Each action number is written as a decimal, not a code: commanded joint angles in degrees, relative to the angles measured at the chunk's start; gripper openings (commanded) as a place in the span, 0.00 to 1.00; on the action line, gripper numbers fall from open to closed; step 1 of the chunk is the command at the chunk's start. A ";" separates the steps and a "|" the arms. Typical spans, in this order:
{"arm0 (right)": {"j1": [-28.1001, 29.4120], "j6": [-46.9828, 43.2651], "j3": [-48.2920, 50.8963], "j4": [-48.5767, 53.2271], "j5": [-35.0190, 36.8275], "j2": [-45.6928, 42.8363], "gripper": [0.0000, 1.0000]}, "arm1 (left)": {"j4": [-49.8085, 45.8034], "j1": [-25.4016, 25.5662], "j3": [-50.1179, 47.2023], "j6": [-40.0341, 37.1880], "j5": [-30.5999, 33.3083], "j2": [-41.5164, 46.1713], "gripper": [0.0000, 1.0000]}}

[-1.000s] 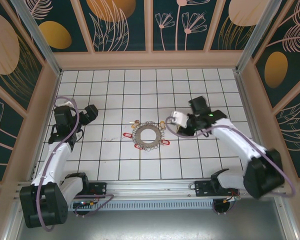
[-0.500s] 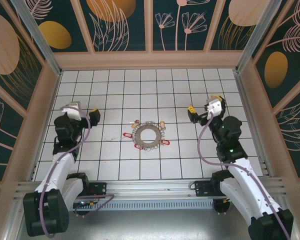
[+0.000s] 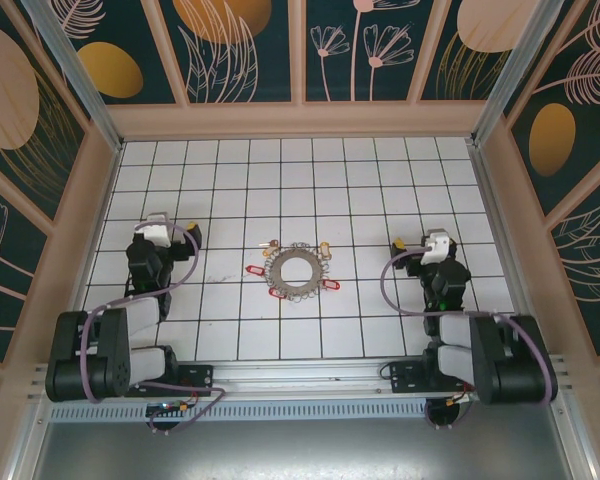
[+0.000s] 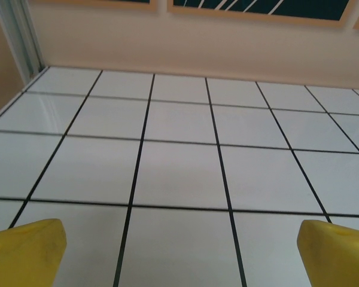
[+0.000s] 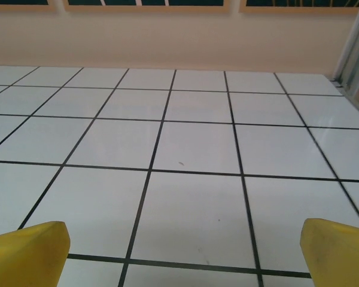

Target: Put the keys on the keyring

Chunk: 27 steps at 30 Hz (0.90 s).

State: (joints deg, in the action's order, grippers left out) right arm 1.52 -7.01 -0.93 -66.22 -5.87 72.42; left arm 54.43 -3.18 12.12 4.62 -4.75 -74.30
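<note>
At centre of the tiled floor (image 3: 380, 200): keyring (image 3: 297, 270) lies flat, keys (image 3: 329, 286) fanned against its fringed rim (threaded or merely touching, too small to tell).
Left gripper (image 4: 179, 251): fingers (image 4: 24, 245) spread, nothing between, well apart from the ring.
Right gripper (image 5: 182, 251): likewise released and empty.
Risk: any unthreaded key likely slides on the smooth floor when pinched, nudging the ring askew.

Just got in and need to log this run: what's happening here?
Nothing is being handled right now. The left claw and right claw are open and empty, each off to its own side, away from the keyring. It lies in the middle with red and tan keys around its rim; whether they are attached is too small to tell.
</note>
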 commanded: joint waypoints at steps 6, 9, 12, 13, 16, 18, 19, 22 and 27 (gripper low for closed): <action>-3.06 4.74 -9.37 -9.27 -1.43 14.75 0.99 | 22.85 1.25 -0.29 -1.76 0.78 -13.41 0.99; -4.47 6.34 -10.26 -9.22 -1.78 15.64 0.99 | 20.69 1.33 0.68 -1.55 1.03 -13.37 0.99; -4.86 8.33 -11.99 -5.57 1.53 15.78 0.99 | 17.48 1.33 2.00 -0.49 4.58 -13.19 0.99; -5.00 8.64 -12.20 -5.79 1.43 15.92 0.99 | 18.07 1.33 1.95 -0.15 5.20 -13.42 0.99; -4.94 8.47 -12.25 -5.48 1.60 15.82 0.99 | 17.54 1.33 1.99 -0.14 5.45 -13.27 0.99; -4.43 8.12 -12.75 -4.42 2.47 15.90 0.99 | 18.03 1.38 1.72 -0.14 5.54 -13.06 0.99; -3.98 7.75 -13.04 -4.10 3.10 15.90 0.99 | 18.26 1.42 1.52 -0.17 5.83 -12.89 0.99; -3.89 7.67 -13.00 -4.13 3.23 15.83 0.99 | 18.76 1.60 1.28 -0.23 5.96 -12.76 0.99; -3.23 7.25 -12.68 -4.53 4.11 15.72 0.99 | 18.68 1.60 1.24 -0.20 5.98 -12.73 0.99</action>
State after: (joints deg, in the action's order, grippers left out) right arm -2.42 -0.45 -12.84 -69.97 -3.20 88.16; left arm 70.50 -1.85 13.19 4.08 0.58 -87.48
